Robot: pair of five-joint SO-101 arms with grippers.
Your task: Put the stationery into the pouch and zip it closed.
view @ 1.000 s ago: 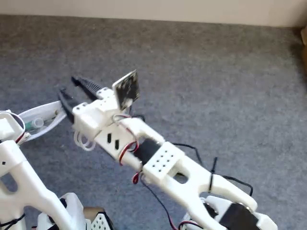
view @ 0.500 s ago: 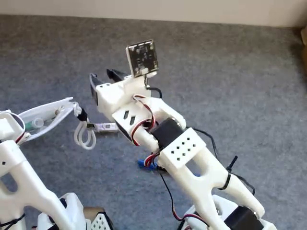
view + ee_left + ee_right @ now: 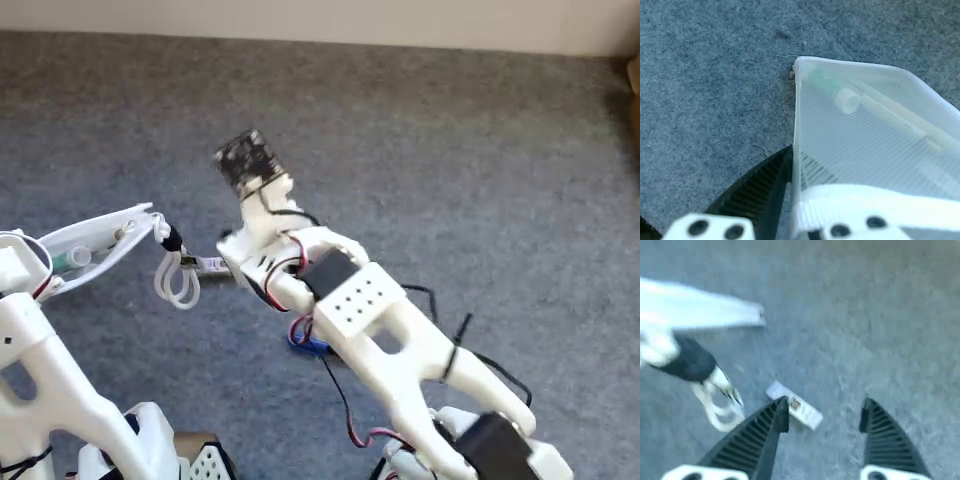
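White mesh pouch (image 3: 865, 130) with pens (image 3: 890, 112) inside is pinched by the left end effector (image 3: 790, 170). The right end effector (image 3: 825, 402) is spread wide over a small white piece (image 3: 794, 411) on the grey carpet (image 3: 880, 315). The piece lies slantwise, just beside one fingertip. The right arm is nearer.

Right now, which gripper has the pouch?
The left gripper: jaws shut on the mesh pouch. The right gripper hangs open over the carpet, empty.
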